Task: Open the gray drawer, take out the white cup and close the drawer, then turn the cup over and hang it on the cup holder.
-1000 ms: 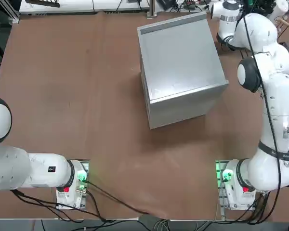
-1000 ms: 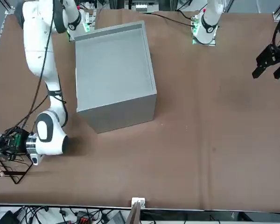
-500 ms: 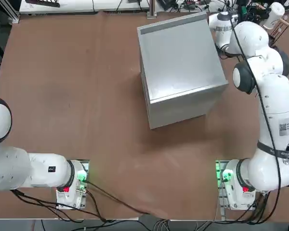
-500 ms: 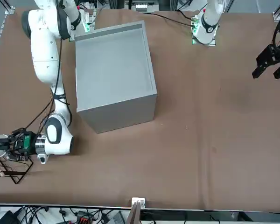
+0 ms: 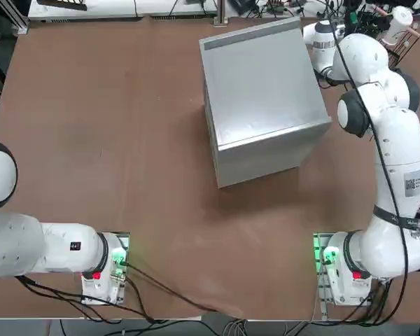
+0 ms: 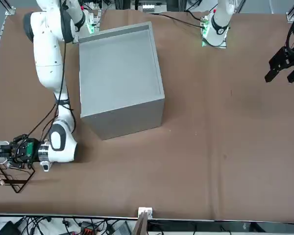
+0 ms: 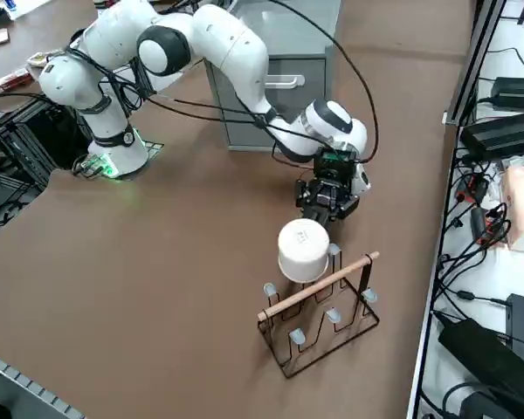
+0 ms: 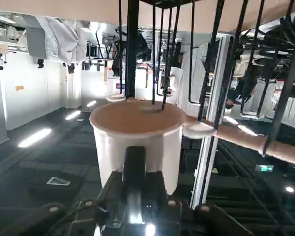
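The right claw [image 7: 325,206] grips the white cup [image 7: 303,250] by its handle, bottom up, holding it against the cup holder [image 7: 319,316] just beside the wooden rod [image 7: 318,286]. The right arm [image 7: 227,52] stretches low across the brown counter [image 7: 140,262], gripper held level, past the right side of the gray drawer [image 7: 284,83], which sits closed.

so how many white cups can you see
1: the white cup, upside down, held by the right gripper at the cup holder. The gray drawer is closed, so others may be hidden.
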